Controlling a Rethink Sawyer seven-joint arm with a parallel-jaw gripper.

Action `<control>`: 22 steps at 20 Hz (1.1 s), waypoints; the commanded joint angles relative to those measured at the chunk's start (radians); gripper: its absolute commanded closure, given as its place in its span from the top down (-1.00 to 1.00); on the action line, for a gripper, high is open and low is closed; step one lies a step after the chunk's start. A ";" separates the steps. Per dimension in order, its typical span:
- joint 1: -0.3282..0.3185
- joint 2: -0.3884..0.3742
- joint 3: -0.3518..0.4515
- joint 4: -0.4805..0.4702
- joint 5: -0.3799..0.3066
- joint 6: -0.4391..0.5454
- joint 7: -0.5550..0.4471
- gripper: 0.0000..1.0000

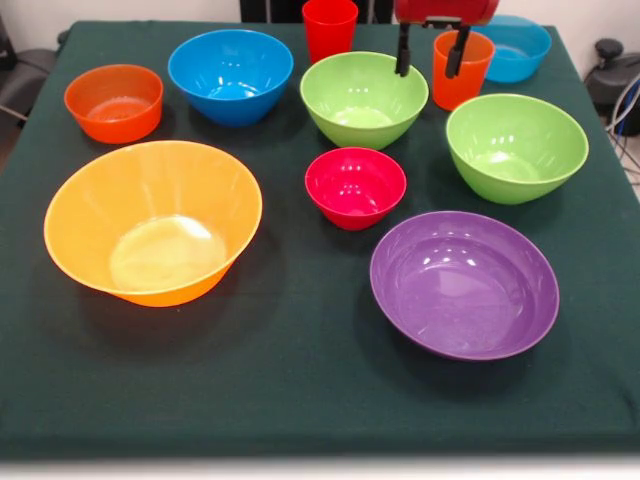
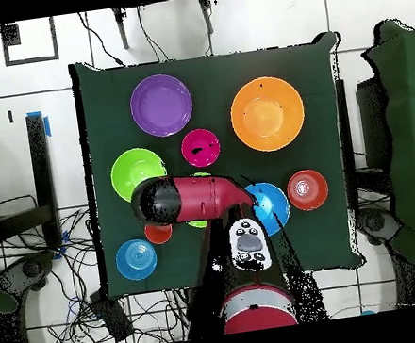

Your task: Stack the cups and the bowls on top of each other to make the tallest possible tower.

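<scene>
Across the dark green cloth-covered table (image 1: 300, 380), nothing carries any readable brand or lettering. Largest is the glossy, deep, round orange plastic bowl (image 1: 152, 222) at the near left, then the wide shallow purple bowl (image 1: 464, 283) at the near right. Behind them sit two smooth lime green bowls, one right (image 1: 516, 146) and one centre (image 1: 363, 98), with a blue bowl (image 1: 231, 75) further left and a light blue bowl (image 1: 515, 47) at the far right corner. Smaller are the orange-red bowl (image 1: 114, 102) at the left and the small red bowl (image 1: 355, 186) in the middle. Two straight-sided tumblers stand at the back: a red cup (image 1: 329, 28) and an orange cup (image 1: 462, 70). The red-and-black gripper (image 1: 431, 52) hangs with its two black fingers (image 1: 403, 52) spread apart, holding nothing, between the centre green bowl and the orange cup, one finger in front of that cup's rim.
</scene>
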State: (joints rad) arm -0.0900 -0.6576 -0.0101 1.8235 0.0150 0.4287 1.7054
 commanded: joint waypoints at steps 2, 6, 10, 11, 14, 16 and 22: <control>0.061 0.023 0.008 -0.058 -0.027 0.015 0.131 1.00; 0.072 0.060 -0.003 -0.049 -0.022 -0.049 0.149 1.00; 0.047 0.096 0.032 -0.030 0.006 -0.081 0.149 1.00; 0.041 0.101 0.040 -0.024 0.012 -0.089 0.152 1.00; 0.023 0.116 0.057 -0.015 0.019 -0.096 0.148 1.00; 0.027 0.120 0.052 -0.014 0.015 -0.109 0.154 1.00; 0.041 0.150 0.041 -0.038 0.009 -0.116 0.150 1.00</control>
State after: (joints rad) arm -0.0542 -0.5679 -0.0406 1.8220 0.0158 0.3736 1.7081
